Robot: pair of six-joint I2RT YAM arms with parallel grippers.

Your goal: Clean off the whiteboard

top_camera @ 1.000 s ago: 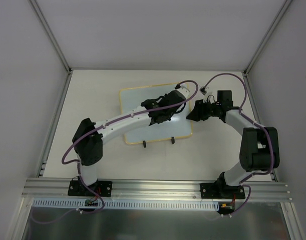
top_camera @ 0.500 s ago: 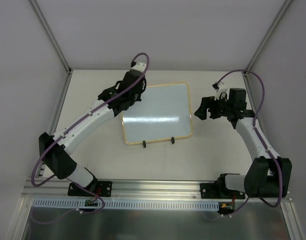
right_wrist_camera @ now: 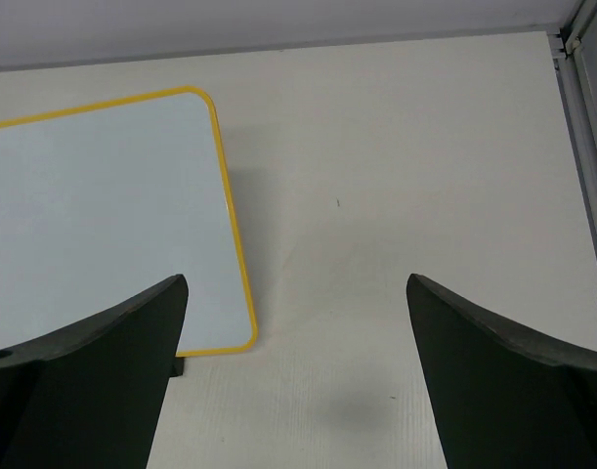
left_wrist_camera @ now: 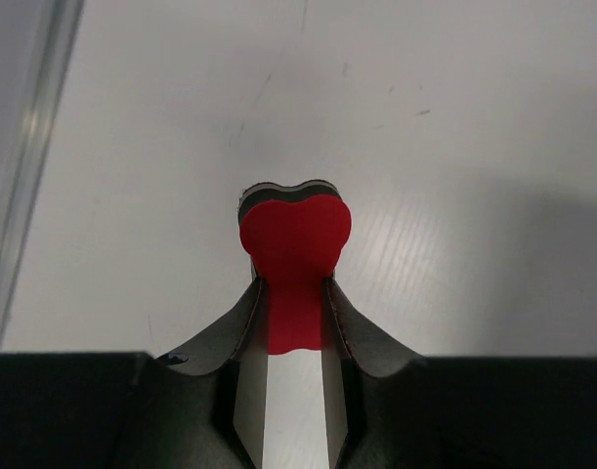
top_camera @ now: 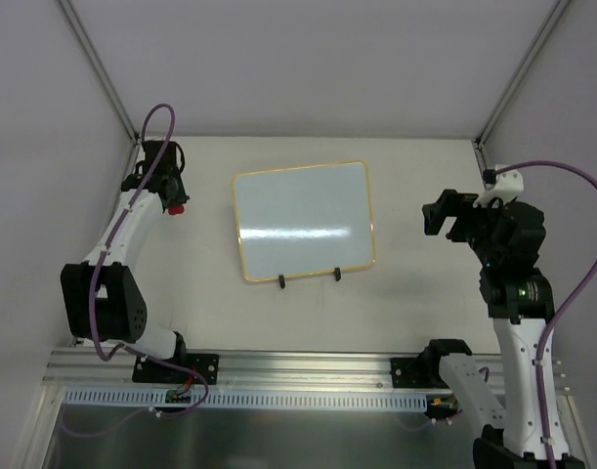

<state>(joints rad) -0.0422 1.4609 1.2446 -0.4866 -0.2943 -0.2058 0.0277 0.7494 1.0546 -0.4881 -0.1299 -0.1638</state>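
The whiteboard [top_camera: 303,220] lies in the middle of the table, its white face bare, with a pale-yellow frame and two black feet on its near edge. Its right part shows in the right wrist view [right_wrist_camera: 103,205]. My left gripper [top_camera: 173,200] is at the far left of the table, well clear of the board. It is shut on a small red heart-shaped block [left_wrist_camera: 295,234] with a dark underside, which also shows in the top view [top_camera: 178,207]. My right gripper [top_camera: 435,215] is open and empty to the right of the board, its jaws wide apart [right_wrist_camera: 296,285].
White walls close in the table on three sides, with metal posts at the back corners. A rail runs along the left edge [top_camera: 110,230], close to my left gripper. An aluminium rail [top_camera: 308,369] with the arm bases spans the near edge.
My left arm has swung off the whiteboard to the far left, carrying the red block. My right arm has drawn back to the right, away from the board's edge.
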